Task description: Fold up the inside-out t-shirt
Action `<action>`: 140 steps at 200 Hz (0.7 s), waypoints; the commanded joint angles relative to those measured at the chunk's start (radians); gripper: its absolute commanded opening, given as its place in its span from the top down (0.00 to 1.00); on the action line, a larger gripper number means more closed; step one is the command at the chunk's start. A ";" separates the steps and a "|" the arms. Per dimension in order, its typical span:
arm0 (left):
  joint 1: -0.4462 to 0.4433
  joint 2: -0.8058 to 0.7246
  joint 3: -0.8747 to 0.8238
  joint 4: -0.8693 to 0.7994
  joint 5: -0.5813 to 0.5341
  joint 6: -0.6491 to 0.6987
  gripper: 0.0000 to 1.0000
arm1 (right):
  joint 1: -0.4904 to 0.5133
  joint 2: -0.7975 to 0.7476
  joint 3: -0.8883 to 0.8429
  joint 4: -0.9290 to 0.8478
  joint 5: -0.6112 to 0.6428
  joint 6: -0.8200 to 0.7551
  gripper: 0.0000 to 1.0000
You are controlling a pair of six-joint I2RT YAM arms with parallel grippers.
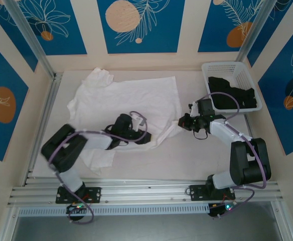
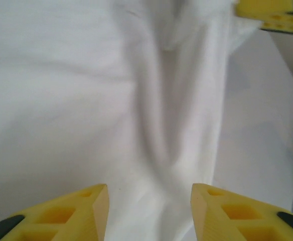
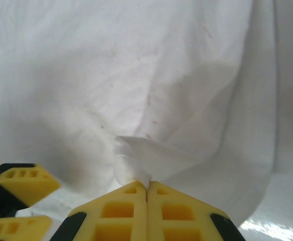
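White inside-out t-shirt [image 1: 136, 98] is pinched in right gripper [image 3: 146, 185], jaws shut; left gripper [image 2: 149, 193] jaws parted over it, basket [image 1: 227, 65] nearby.

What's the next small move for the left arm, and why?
Probably carry the left end effector left, to the near-left part of the t-shirt, before closing its open jaws. The right end effector is shut on a pinch of cloth, so the left likely needs its own grip before folding.
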 commanded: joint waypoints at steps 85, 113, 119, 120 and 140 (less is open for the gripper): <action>0.120 -0.615 -0.216 -0.832 -0.312 -0.217 0.44 | 0.010 -0.010 -0.005 0.067 -0.026 0.004 1.00; 0.035 -0.453 -0.190 -0.707 -0.258 -0.243 0.47 | 0.007 -0.030 -0.001 0.054 -0.013 -0.006 1.00; 0.027 -0.427 -0.188 -0.684 -0.250 -0.247 0.47 | 0.006 -0.035 -0.003 0.053 -0.007 -0.008 1.00; 0.026 -0.420 -0.188 -0.678 -0.249 -0.247 0.47 | 0.006 -0.037 -0.004 0.054 -0.006 -0.009 1.00; 0.022 -0.331 -0.171 -0.571 -0.204 -0.257 0.48 | 0.000 -0.046 -0.007 0.051 0.004 -0.009 1.00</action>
